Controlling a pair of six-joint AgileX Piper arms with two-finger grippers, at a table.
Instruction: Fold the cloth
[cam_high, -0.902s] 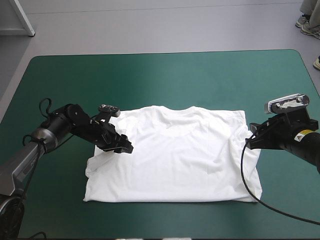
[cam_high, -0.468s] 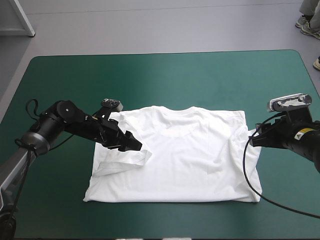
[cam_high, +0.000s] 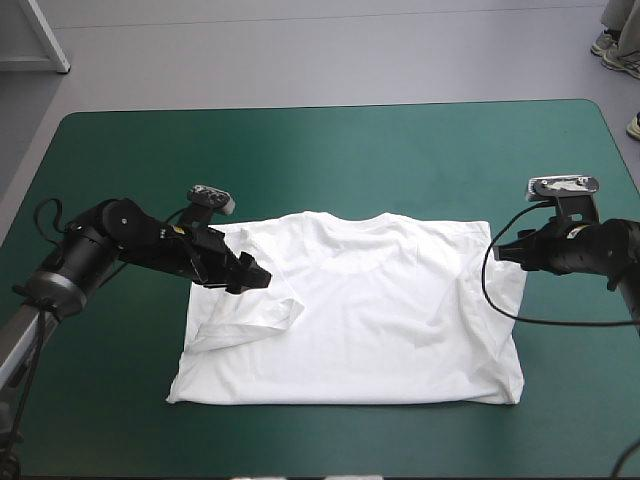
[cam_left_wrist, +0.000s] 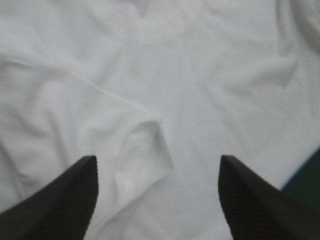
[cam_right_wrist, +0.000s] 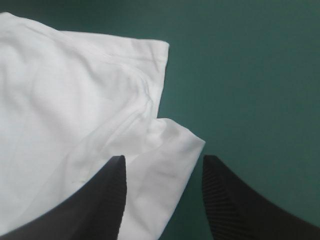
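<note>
T-shirt (cam_high: 380, 320) lies spread flat, collar toward the far side, with bare teal-green table (cam_high: 330, 150) showing all round it. Its left sleeve (cam_high: 250, 322) is turned in over the body. Its right sleeve (cam_right_wrist: 170, 145) sticks out past the T-shirt's side edge and is not yet turned in.

Left gripper (cam_high: 252, 276) hovers over the T-shirt's left shoulder, just collar-side of the turned-in sleeve. Jaws apart, nothing in them. Right gripper (cam_high: 497, 252) is at the T-shirt's right edge, jaws apart, at the sleeve tip. Can't tell if they touch the fabric.

Handling, my read:
- Thin, light, limp knit with no stiffness, so it drapes and trails off any pinch point.
- A deep pinch may take two layers, a shallow one only the top.
- Wrinkles on the body suggest it bunches when dragged, so lift and carry rather than slide.
- Best hold is the right sleeve's outer corner, where the doubled edge gives the jaws something to bite.

Room: wide open cover on every side of the T-shirt and nothing else near it. The only crowding risk is the two arms meeting over the T-shirt's middle.
</note>
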